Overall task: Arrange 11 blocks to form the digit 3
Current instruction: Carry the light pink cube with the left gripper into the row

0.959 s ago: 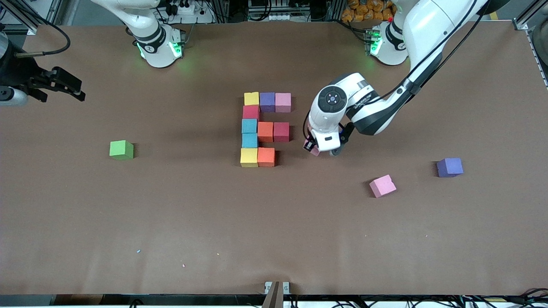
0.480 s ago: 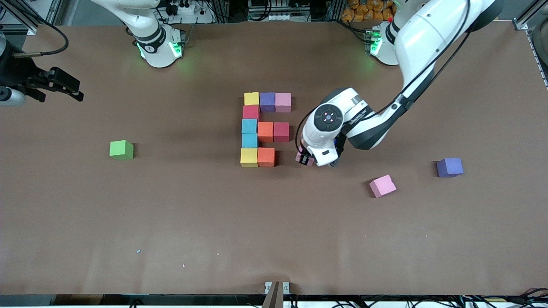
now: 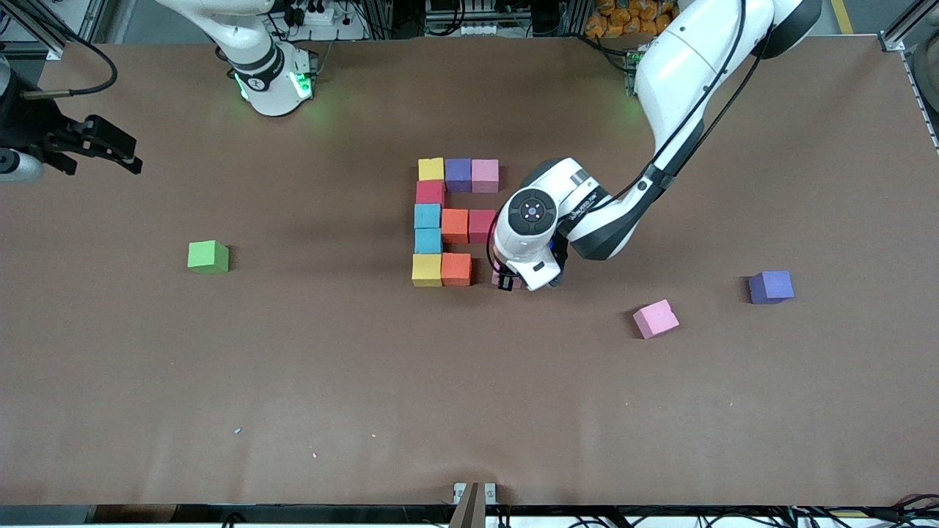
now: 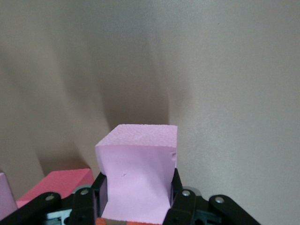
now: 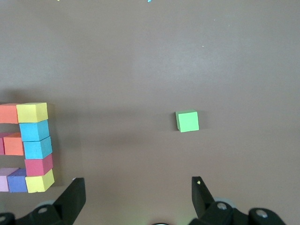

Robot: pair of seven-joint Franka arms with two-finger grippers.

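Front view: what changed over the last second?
The left gripper, shut on a pink block, carried it toward the right arm's end of the table and nearer the front camera, up close beside the orange block that ends the figure's nearest row. The right gripper waits open over the right arm's end. The ten placed blocks, the green cube, the loose pink block and the purple block stayed put.

Brown table [image 3: 293, 381], bearing blocks [image 3: 455, 220] clustered beside left gripper [image 3: 508, 281]; loose pink cube [image 3: 655, 318], purple cube [image 3: 770, 286], green cube [image 3: 208, 257] well apart.
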